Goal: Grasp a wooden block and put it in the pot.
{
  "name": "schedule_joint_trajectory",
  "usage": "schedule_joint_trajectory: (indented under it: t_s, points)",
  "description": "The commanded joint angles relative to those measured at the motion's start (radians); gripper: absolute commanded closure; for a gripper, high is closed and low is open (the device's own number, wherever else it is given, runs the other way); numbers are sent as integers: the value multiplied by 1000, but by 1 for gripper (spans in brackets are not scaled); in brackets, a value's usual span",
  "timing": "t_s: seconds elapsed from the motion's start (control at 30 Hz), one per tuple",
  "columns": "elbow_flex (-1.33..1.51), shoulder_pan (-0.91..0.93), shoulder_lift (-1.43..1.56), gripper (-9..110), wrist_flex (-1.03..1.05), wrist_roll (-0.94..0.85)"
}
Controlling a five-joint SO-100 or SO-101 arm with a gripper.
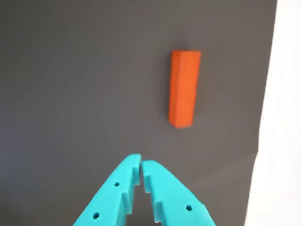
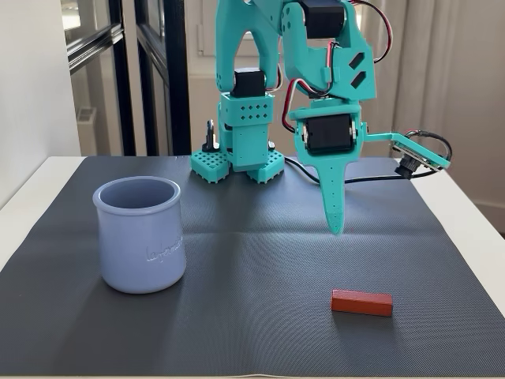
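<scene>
The wooden block (image 2: 361, 302) is a small red bar lying flat on the dark mat at the front right in the fixed view. In the wrist view the block (image 1: 184, 88) lies ahead and to the right of my fingertips. The pot (image 2: 140, 234) is a pale lavender jar standing upright at the left of the mat, and it shows nothing inside. My teal gripper (image 2: 337, 227) points down above the mat, behind the block and clear of it. In the wrist view the gripper (image 1: 141, 163) has its jaws together and holds nothing.
The arm's teal base (image 2: 237, 164) stands at the back middle of the mat (image 2: 260, 260). A cable and the wrist camera (image 2: 418, 158) hang at the right. The white table (image 2: 473, 213) shows beyond the mat's right edge.
</scene>
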Motion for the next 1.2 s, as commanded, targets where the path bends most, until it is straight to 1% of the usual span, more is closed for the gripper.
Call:
schedule_joint_trajectory:
  t_s: [0.0,0.13,0.33,0.5,0.57,0.73,1.03,1.17]
  points:
    - [-115,-2,-51,101,-12,49]
    - [-196,0,-135,101,-12,137]
    - [-258,2,-206,100,-12,144]
    - [-262,-14,-212,83,-12,97]
    - [-261,-18,-213,80,-23,97]
    - [-258,-38,-233,80,-83,104]
    - [-281,-46,-308,80,-78,107]
    - [-276,-48,-319,80,-74,170]
